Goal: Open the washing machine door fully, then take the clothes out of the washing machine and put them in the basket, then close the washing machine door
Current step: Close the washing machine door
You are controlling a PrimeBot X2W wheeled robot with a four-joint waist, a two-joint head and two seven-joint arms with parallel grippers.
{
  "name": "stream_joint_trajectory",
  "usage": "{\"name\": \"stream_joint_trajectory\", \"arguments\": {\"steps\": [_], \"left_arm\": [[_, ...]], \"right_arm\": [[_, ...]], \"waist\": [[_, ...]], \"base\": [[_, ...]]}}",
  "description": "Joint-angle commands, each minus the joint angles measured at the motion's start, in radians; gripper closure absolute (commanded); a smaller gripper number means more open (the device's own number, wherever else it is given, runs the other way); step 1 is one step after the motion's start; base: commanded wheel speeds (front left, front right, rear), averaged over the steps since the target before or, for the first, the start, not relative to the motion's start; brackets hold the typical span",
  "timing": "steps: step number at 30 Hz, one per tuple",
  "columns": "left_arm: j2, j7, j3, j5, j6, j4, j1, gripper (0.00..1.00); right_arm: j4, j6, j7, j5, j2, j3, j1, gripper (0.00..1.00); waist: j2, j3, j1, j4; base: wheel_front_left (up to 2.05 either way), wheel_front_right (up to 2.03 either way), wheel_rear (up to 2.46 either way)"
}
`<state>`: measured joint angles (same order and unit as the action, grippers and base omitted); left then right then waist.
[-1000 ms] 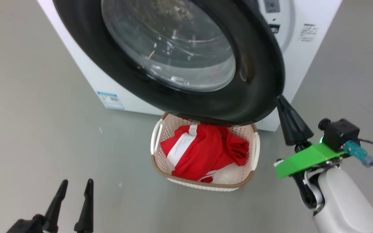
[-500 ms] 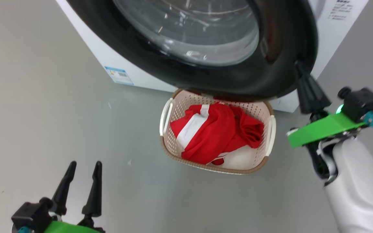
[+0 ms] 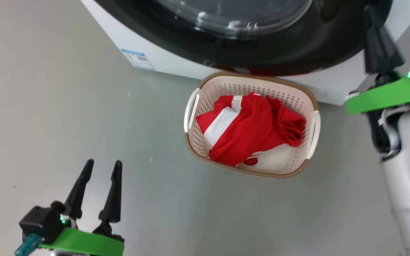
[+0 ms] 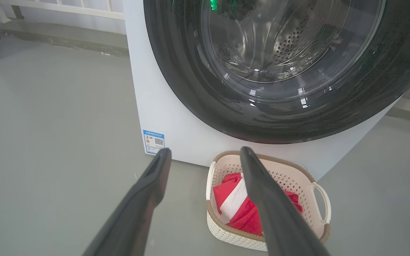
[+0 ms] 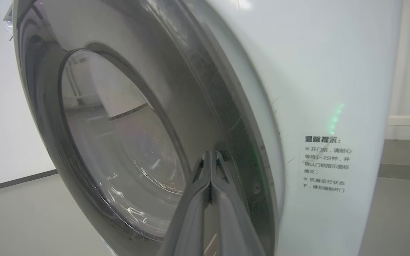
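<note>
Looks like the closing push: right gripper [image 5: 210, 153], jaws pinched together, right at the washing machine door [image 5: 119, 142] rim, far nearer than left gripper [image 3: 104, 163], jaws wide

- The smooth grey floor [image 3: 66, 106] carries everything, and a few tiny pale specks dot it.
- The big white box-shaped washing machine [image 4: 162, 99] stands on the floor.
- The small cream plastic basket [image 3: 262, 87], with little holes and a brown rim, sits on the floor just in front of the machine.
</note>
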<state>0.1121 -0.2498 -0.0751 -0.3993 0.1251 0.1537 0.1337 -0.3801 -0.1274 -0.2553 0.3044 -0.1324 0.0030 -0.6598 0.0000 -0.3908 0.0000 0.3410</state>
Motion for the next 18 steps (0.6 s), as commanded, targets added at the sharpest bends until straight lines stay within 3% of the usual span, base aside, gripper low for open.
{"name": "stream_joint_trajectory", "arguments": {"steps": [1,11,18], "left_arm": [[0.018,-0.012,0.029,-0.008,0.006,-0.024,0.028,0.00],[0.015,-0.012,0.011,-0.021,0.006,-0.025,0.069,0.00],[0.020,-0.012,0.011,-0.021,0.006,-0.007,0.061,0.00]], "right_arm": [[0.031,-0.003,-0.006,-0.011,0.000,0.003,-0.037,1.00],[0.053,-0.003,-0.006,-0.031,-0.008,-0.071,-0.123,1.00],[0.047,-0.003,-0.006,-0.032,0.005,-0.043,-0.087,1.00]], "waist": [[0.0000,-0.023,0.0000,0.015],[0.0000,-0.068,0.0000,0.033],[0.0000,-0.041,0.0000,0.024]], "base": [[0.00,0.00,0.00],[0.00,0.00,0.00],[0.00,0.00,0.00]]}}
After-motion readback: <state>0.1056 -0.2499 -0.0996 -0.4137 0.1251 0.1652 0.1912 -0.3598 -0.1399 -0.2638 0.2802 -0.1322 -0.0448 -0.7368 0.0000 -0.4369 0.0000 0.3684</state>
